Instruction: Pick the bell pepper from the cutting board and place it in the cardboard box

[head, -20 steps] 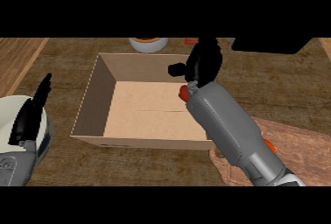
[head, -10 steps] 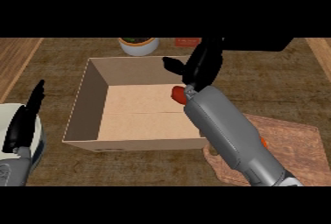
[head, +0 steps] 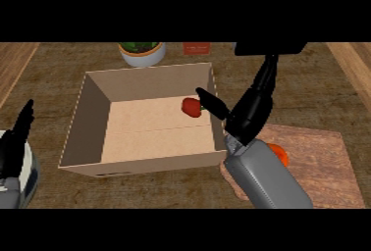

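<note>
Right hand above the box's right wall, black fingers stretched straight up toward the far edge, thumb jutting left over the box interior. Open, clamped on nothing. Just left of the thumb tip, a red pepper, seen against the far inner part of the box; touching the thumb or already free of it, cannot tell, nor whether resting on the box floor or in the air above it. Grey right forearm running down from the hand to the lower edge, crossing the box's near right corner.

Right of the box, a reddish-brown board on the counter. Small orange thing peeking out from behind the forearm, on or over the board; identity unclear. Beyond the box, a white pot with greenery, a small red item beside it, and a dark block near the fingertips.

Left hand at the left edge, fingers up, open and resting, well apart from the box.

Judged near the end: pepper within the box outline. Risks from here: thumb brushing the pepper on the way out and flicking it against a wall; forearm catching the right wall on retreat and dragging or tipping the light box; fingertips knocking the dark block behind.
</note>
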### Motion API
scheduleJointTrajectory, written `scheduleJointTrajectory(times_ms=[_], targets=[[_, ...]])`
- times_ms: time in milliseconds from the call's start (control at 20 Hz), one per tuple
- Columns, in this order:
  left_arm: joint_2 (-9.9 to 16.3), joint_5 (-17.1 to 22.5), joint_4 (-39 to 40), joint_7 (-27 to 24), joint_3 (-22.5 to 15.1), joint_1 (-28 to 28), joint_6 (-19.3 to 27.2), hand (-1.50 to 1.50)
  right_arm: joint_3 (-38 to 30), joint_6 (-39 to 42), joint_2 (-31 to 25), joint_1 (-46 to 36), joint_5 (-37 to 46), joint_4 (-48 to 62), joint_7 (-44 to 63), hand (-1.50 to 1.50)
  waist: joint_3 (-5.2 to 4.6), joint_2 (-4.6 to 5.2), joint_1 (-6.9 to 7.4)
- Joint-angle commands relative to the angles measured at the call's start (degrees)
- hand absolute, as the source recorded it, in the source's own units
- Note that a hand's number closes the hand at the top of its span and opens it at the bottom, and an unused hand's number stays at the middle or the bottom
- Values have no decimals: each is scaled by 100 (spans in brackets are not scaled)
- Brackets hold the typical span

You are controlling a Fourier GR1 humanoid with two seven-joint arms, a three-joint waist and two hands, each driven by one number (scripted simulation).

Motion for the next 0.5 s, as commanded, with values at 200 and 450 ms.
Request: scheduleJointTrajectory(times_ms=[200,450], targets=[[49,78,-125,109,78,109,-115,0,548,1082,-246,2636,820,-3185,416,-150,-18,16,-78],[-34,15,-181,224,46,90,-32,0,1310,1148,-1115,4344,599,-4537,128,-150,-10,48,-3]])
